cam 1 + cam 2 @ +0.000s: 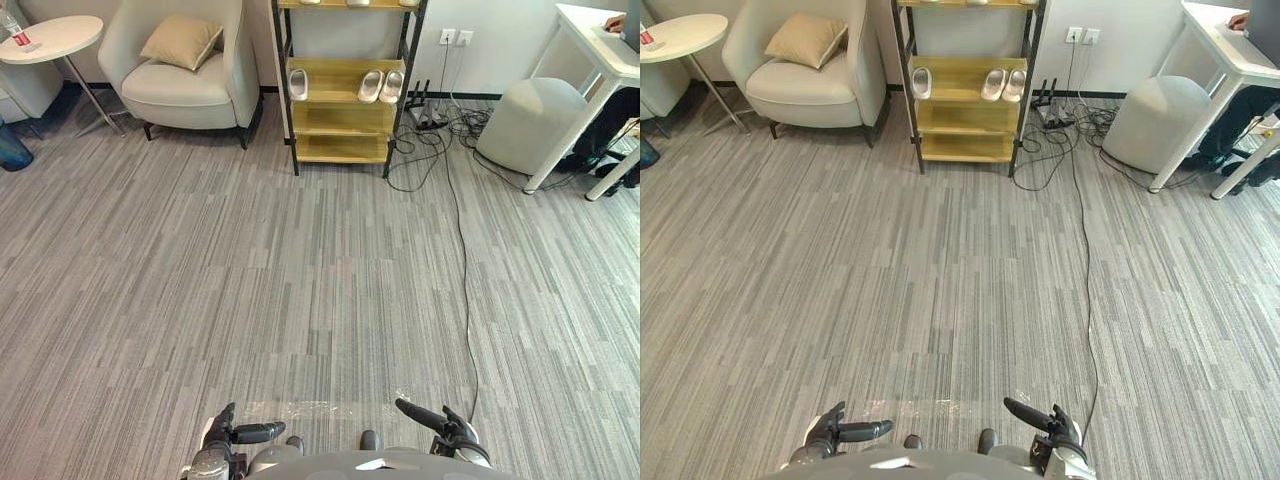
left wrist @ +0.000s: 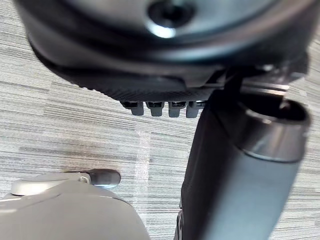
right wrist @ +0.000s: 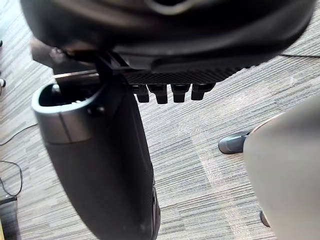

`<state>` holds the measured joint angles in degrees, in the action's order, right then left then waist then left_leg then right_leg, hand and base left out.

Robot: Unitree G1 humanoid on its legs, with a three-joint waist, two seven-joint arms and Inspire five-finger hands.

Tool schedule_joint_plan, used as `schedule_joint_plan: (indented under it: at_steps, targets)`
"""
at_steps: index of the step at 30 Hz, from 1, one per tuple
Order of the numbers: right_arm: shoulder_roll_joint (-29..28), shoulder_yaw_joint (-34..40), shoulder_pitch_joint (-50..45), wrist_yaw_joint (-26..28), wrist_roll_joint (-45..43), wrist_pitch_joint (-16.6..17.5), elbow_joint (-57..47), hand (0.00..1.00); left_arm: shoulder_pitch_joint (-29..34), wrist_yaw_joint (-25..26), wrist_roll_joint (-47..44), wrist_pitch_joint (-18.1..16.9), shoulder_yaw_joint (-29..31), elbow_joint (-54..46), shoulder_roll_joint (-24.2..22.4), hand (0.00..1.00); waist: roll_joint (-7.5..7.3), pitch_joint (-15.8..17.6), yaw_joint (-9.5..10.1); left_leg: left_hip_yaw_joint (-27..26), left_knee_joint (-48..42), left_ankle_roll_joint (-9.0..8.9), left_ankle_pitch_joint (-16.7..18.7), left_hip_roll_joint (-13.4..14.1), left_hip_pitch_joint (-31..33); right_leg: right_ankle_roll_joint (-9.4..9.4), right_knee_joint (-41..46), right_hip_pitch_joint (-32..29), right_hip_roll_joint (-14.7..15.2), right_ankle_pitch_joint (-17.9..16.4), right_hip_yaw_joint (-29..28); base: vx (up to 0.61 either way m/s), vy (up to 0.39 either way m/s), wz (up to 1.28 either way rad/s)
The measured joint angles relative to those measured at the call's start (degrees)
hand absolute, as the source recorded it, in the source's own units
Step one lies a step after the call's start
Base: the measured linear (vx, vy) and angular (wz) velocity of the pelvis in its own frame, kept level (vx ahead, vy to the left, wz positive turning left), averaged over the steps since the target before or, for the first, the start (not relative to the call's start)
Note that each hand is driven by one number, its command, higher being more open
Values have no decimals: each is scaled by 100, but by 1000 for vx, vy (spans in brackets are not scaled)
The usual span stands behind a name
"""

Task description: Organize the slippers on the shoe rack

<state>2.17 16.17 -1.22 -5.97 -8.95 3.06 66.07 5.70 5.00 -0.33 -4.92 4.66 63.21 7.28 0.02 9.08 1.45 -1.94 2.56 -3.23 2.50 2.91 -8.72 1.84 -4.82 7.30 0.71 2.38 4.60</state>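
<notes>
Risk, largest first: the grey, streaked, low-pile carpet floor [image 1: 250, 280] keeps the robot well apart from the black-framed shoe rack with flat wooden shelves [image 1: 345, 120] at upper centre, so a long approach may drift off line. The thin black cable [image 1: 463, 260] trailing down right of centre could snag that approach. Three pale, rounded slippers [image 1: 371, 86] lie on the middle shelf, one alone at left and two paired at right. They look smooth and moulded, and may slip from a pinch. The left hand [image 1: 220, 432] and right hand [image 1: 452, 430], at the bottom edge, have relaxed fingers and hold nothing.
</notes>
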Motion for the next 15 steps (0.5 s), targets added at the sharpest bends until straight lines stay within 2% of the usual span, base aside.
schedule_joint_plan:
  at_steps: [15]
  targets:
    - [-3, -1, -29, -37, 1, -3, 1, 100, 2, 2, 33, 1, -127, 26, 40, 100, -14, -55, 0, -11, 16, 2, -2, -3, -9, 3, -1, -3, 1, 3, 3, 0, 0, 0]
